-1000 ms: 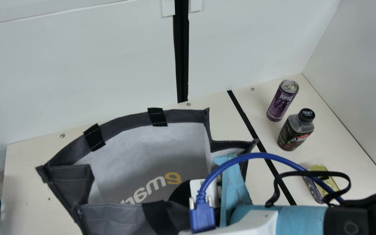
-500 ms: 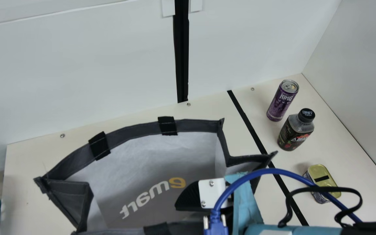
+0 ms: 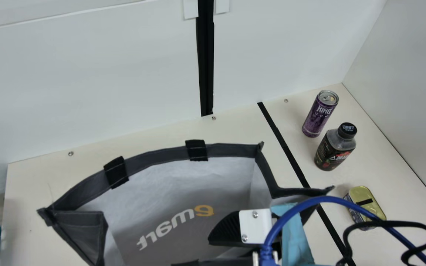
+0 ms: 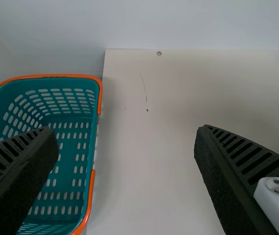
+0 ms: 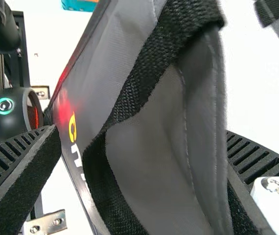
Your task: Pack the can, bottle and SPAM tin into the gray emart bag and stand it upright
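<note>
Cream table (image 3: 31, 192), bag (image 3: 161, 155) nearer tin (image 3: 367, 203)

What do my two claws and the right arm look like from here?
The left claw and right claw both have black, ribbed, tapering fingers with a white, screwed mount. The right arm also shows a light-blue covering, a thick blue cable and a thin black strap.

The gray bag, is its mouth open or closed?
Open. The rim of the gray bag is spread apart, and its pale lining shows inside.
</note>
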You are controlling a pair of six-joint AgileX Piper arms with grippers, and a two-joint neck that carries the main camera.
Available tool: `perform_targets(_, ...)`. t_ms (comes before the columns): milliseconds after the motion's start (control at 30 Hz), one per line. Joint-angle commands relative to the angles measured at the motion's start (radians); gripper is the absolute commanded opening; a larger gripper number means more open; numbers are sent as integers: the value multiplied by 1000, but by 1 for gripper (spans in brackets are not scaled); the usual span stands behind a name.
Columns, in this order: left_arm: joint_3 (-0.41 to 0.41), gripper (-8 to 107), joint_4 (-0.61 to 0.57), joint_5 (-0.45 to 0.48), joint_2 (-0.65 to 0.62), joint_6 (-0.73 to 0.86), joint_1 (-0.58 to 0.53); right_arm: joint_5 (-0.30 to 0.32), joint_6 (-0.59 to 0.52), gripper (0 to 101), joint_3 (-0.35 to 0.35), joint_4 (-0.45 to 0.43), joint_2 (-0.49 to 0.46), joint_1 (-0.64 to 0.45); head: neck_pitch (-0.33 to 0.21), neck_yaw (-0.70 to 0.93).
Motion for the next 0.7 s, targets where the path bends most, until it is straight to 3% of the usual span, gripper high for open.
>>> perform_targets(0,0,90,0,0,0,0,0,-1,19,95,-2,-6,-4,10,-23,-1)
perform_targets(300,0,90,0,0,0,0,0,-1,64,95,-32,-9,-24,12,-23,-1)
perform_targets(667,0,90,0,0,0,0,0,-1,100,95,-129,13,-41,-51,-23,-1)
